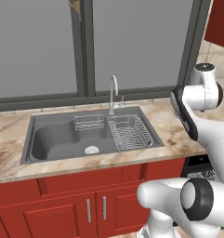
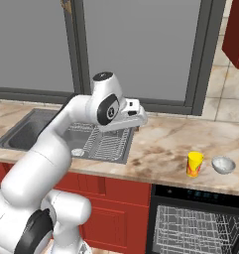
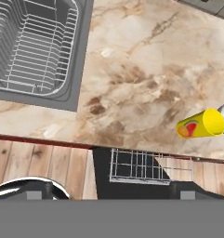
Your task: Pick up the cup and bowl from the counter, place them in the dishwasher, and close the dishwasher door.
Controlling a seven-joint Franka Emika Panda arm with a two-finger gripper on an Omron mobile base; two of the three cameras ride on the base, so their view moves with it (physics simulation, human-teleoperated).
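The pincer hangs above the table, just right of the sink with its wire drying rack. I cannot tell how far its jaws stand apart, and it holds nothing.

Well to its right, near the table's front edge, stands the yellow cup, upright, with a red mark low on its side. Just beside that, apart from it, sits the small grey bowl. Below them the dishwasher is open, its wire rack showing.

The cup looks light, stiff and smooth, so probably a little slippery. It is best taken across its middle from the side or from above. The bowl seems shallow and hard, and pinching one rim wall looks the surest hold.
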